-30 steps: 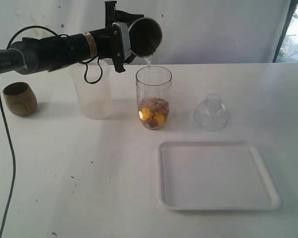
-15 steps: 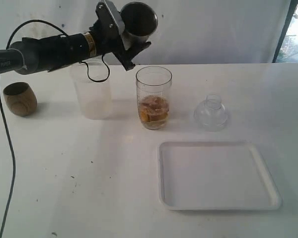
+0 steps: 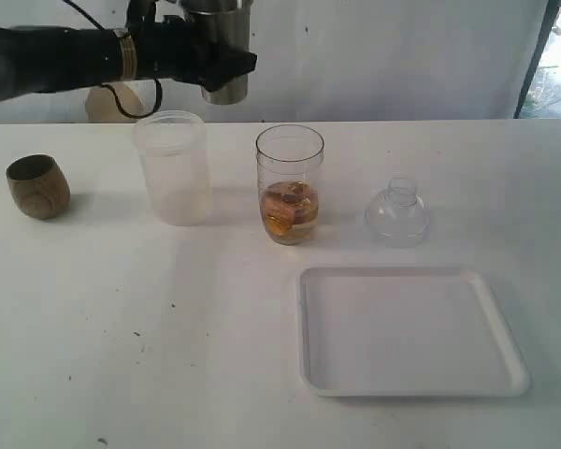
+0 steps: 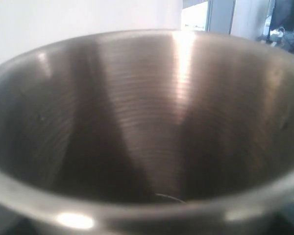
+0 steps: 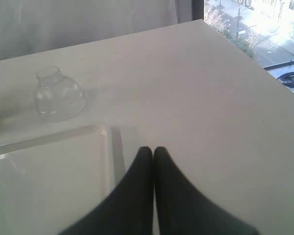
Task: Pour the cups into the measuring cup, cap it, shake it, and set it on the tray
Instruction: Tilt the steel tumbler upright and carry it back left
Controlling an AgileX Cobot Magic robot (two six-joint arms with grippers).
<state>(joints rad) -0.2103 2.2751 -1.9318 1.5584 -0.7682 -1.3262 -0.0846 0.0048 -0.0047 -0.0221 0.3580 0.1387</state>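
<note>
Measuring cup (image 3: pixel 289 154) held lumpy amber liquid (image 3: pixel 289 213), left claw (image 3: pixel 222 58) grasped tumbler (image 3: pixel 226 89), right claw (image 5: pixel 153 151) clenched, one each of frosted cup (image 3: pixel 173 173), wooden cup (image 3: pixel 37 187), lid (image 3: pixel 396 215), tray (image 3: pixel 413 383)

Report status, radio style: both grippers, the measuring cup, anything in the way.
Left gripper holds steel tumbler upright, raised. Right gripper shut, empty, by tray. Measuring cup uncapped, amber contents low; dome lid beside it. Nothing blocking it.

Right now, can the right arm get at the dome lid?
Probably yes: the right hand is shut and empty near the tray, and nothing stands between it and the dome lid; it must open first.
</note>
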